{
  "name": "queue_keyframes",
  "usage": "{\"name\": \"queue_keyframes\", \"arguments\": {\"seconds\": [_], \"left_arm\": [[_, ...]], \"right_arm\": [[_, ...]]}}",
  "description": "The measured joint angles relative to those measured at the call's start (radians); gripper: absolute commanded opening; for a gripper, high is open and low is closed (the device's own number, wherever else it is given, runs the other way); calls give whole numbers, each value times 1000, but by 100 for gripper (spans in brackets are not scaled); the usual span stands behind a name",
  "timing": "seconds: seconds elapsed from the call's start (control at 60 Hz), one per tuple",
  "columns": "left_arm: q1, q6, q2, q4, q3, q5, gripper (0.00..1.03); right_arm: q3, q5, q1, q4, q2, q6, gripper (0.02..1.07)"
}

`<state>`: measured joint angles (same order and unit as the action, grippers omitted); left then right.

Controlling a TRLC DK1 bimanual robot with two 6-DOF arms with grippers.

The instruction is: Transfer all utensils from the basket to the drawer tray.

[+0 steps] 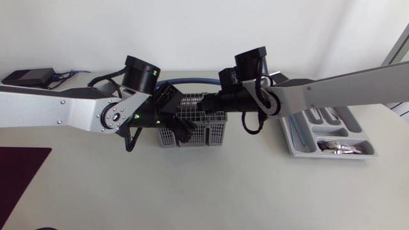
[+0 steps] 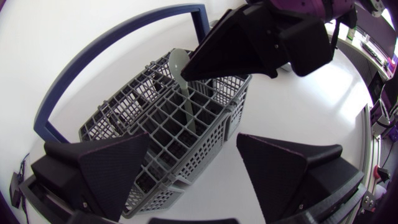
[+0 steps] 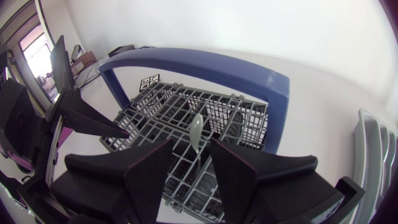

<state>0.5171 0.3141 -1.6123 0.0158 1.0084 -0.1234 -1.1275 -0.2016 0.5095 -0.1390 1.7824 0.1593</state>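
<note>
- Lying at the far left of the white table (image 1: pixel 192 191), a flat black box (image 1: pixel 29 77) sits near the back edge, and a dark maroon mat (image 1: pixel 19 172) covers the near left corner.
- Coming in from the left, the silver-grey left arm (image 1: pixel 57 108) reaches to the left end of the basket.
- The left gripper (image 2: pixel 193 137) hangs over that end with its 2 black wedge fingers (image 2: pixel 115 168) spread wide; nothing is held between them, and the basket's grid and the spoon show in the gap.
- The grey plastic grid basket (image 1: pixel 204 134) stands at the middle of the table, with a blue arched handle (image 1: pixel 192 81) curving over its far side.
- A pale grey-green spoon (image 3: pixel 197 127) stands upright in 1 of the basket's middle compartments, bowl end up.
- The right gripper (image 3: pixel 191 142) is over the basket from the other side, with the spoon rising right at its tip; whether it has hold of the spoon cannot be told.
- The right arm (image 1: pixel 332 92) stretches in from the right, passing above the tray.
- The light grey compartmented drawer tray (image 1: pixel 291 137) lies well apart from the basket on the right, with shiny metal utensils (image 1: pixel 339 148) in its near compartment.
</note>
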Motion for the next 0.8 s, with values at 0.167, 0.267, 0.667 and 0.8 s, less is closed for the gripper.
{"name": "queue_keyframes", "arguments": {"seconds": [0.167,0.267,0.667,0.8], "left_arm": [[0,0,-3,0,0,0,98],[-5,0,-5,-4,0,0,98],[-6,0,-5,-16,0,0,98],[-6,0,-6,-18,0,0,98]], "right_arm": [[-37,17,0,-16,32,3,34],[-48,23,0,-19,46,8,29],[-76,15,0,-18,72,19,9],[-76,3,0,-20,72,24,8]]}}
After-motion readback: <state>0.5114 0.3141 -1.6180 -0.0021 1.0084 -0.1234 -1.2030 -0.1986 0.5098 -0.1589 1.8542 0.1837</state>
